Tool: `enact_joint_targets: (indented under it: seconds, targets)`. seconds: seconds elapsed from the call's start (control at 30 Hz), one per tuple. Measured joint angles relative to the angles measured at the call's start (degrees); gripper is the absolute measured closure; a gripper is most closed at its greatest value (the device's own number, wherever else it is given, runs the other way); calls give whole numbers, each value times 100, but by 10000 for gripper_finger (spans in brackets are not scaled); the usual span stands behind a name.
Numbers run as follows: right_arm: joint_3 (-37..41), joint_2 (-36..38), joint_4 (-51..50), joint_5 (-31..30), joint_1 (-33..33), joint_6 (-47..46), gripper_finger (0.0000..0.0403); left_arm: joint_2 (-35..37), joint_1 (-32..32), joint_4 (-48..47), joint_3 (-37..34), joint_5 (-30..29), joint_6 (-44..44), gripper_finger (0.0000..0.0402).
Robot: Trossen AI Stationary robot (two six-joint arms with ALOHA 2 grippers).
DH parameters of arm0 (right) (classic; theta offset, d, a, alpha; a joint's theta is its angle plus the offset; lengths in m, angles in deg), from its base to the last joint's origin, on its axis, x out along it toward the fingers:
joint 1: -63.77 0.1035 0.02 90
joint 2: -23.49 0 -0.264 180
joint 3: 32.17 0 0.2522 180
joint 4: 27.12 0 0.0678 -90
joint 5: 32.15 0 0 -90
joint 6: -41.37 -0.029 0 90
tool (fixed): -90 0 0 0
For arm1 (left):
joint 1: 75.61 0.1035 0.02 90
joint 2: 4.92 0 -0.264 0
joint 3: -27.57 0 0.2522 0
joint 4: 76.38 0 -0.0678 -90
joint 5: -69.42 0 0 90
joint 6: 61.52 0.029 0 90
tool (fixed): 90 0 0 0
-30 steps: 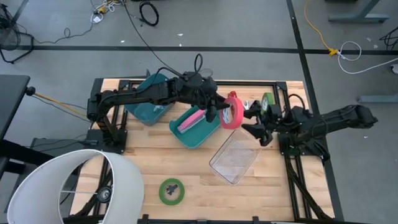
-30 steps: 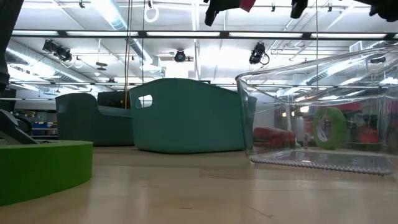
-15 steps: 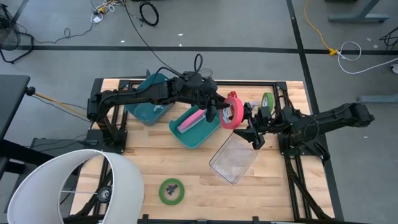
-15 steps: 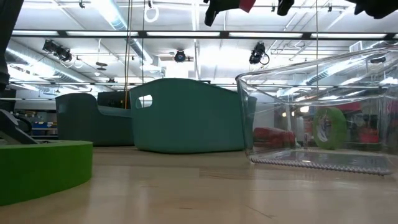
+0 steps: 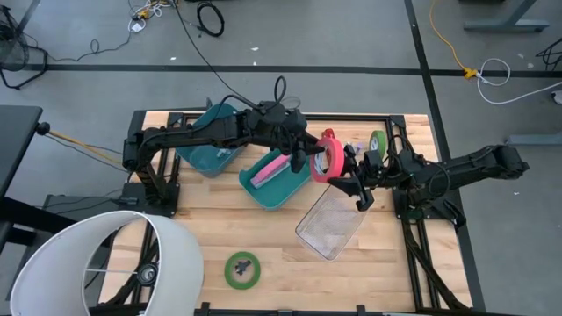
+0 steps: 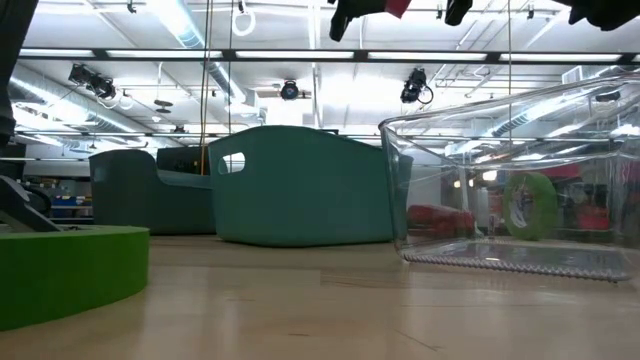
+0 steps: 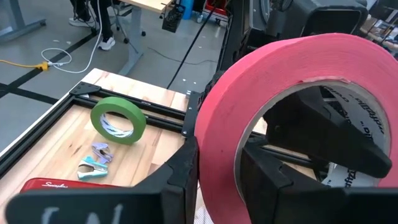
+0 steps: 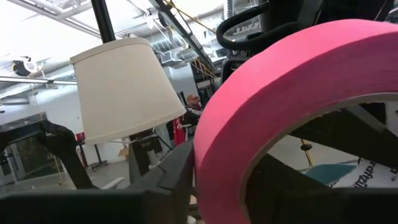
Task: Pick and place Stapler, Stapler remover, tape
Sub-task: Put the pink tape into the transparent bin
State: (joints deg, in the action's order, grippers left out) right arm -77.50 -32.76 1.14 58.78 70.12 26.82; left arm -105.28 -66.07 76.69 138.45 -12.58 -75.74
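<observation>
Held tape (image 5: 330,156): raised at the surface (image 5: 211,228) centre, between the left gripper (image 5: 309,158) at 9 o'clock and the right gripper (image 5: 353,175) at 3.
Open bin (image 5: 274,178): just beside it at 8 o'clock.
Second bin (image 5: 207,142): farther out at 9 o'clock.
Clear tray (image 5: 330,223): at 6 o'clock.
Flat tape roll (image 5: 242,269): at 7 o'clock, well apart.
Upright tape roll (image 5: 378,142): at 2 o'clock.
Lampshade (image 5: 97,268): far at 8 o'clock.

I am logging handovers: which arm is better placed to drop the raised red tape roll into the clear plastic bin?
Probably the right. The left gripper is shut on the red tape roll, while the right gripper has closed in beside it, and the clear plastic bin lies just below on the right arm's side.
</observation>
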Motion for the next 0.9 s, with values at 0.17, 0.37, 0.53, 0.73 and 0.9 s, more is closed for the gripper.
enact_joint_targets:
  seconds: [0.17, 0.37, 0.53, 0.73, 0.9]
  targets:
    - [0, 0, 0, 21, 0, 7, 310, 0, 0, 0, 0, 1, 2, 299]
    - [0, 0, 0, 105, -2, 72, 310, 0, -3, -3, 0, -3, 0, 284]
    - [2, 0, -8, 173, -2, 164, 311, 2, -7, -45, 0, -132, -12, 249]
    - [2, 0, -16, 171, 0, 307, 312, 2, -2, -50, 0, -195, -44, 196]
    - [2, 4, -15, 175, 2, 323, 312, 2, 2, -56, 0, -194, -52, 164]
